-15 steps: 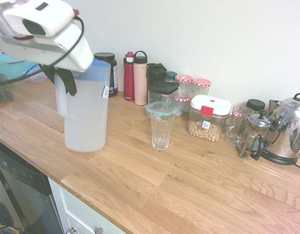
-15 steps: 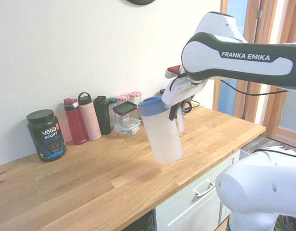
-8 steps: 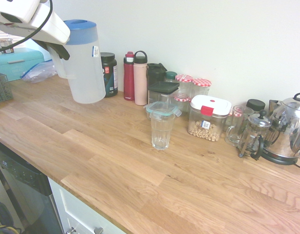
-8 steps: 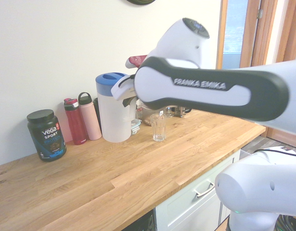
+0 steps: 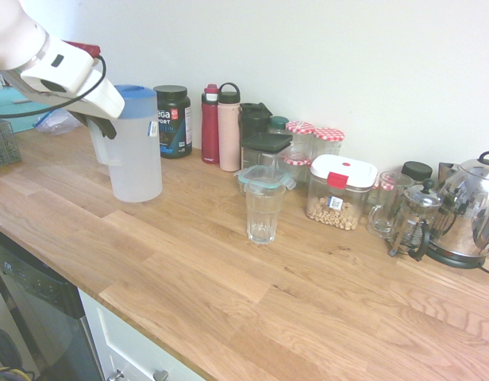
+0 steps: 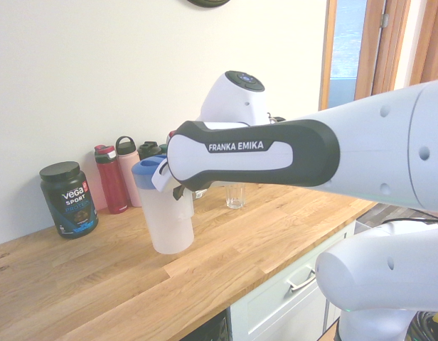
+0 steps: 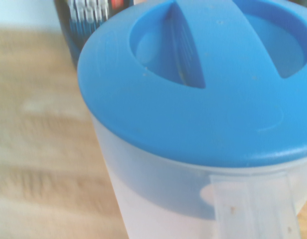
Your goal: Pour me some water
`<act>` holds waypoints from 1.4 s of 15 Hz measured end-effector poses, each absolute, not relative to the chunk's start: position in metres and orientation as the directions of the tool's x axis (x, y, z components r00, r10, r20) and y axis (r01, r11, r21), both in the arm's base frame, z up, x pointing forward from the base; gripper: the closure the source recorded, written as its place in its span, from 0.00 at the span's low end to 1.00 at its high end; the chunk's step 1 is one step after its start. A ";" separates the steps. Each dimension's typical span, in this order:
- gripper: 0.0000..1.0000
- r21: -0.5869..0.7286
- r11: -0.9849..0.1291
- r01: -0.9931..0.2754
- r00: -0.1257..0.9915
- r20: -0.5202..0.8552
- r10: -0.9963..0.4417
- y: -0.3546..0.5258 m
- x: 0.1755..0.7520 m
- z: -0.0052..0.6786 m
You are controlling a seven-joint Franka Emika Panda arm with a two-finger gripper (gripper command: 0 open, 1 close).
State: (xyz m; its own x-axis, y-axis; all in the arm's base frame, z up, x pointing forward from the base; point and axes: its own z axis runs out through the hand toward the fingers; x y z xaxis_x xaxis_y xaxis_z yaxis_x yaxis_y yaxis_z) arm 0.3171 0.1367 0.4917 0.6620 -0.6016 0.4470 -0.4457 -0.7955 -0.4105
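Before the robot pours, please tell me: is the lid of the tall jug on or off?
On. The blue lid covers the whole top of the jug, its edge sitting around the rim.

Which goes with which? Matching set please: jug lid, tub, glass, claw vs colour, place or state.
Column 1
1. lid
2. tub
3. glass
4. claw

Column 2
A. shut on the jug's handle
B. blue
C. on the counter, in front of the food containers
D. black, beside the red bottle

Pairs: 1-B, 2-D, 3-C, 4-A
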 end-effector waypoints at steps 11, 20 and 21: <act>1.00 -0.469 -0.786 -0.402 0.627 0.485 -0.610 0.169 0.336 0.468; 0.00 -0.475 -0.762 -0.441 0.607 0.468 -0.643 0.161 0.350 0.451; 0.00 -0.476 -0.760 -0.442 0.606 0.467 -0.645 0.161 0.350 0.451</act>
State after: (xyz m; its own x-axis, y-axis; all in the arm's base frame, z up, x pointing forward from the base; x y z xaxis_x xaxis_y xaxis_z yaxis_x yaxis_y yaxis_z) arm 0.3498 0.1613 0.4505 0.6057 -0.6445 0.4665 -0.4418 -0.7601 -0.4765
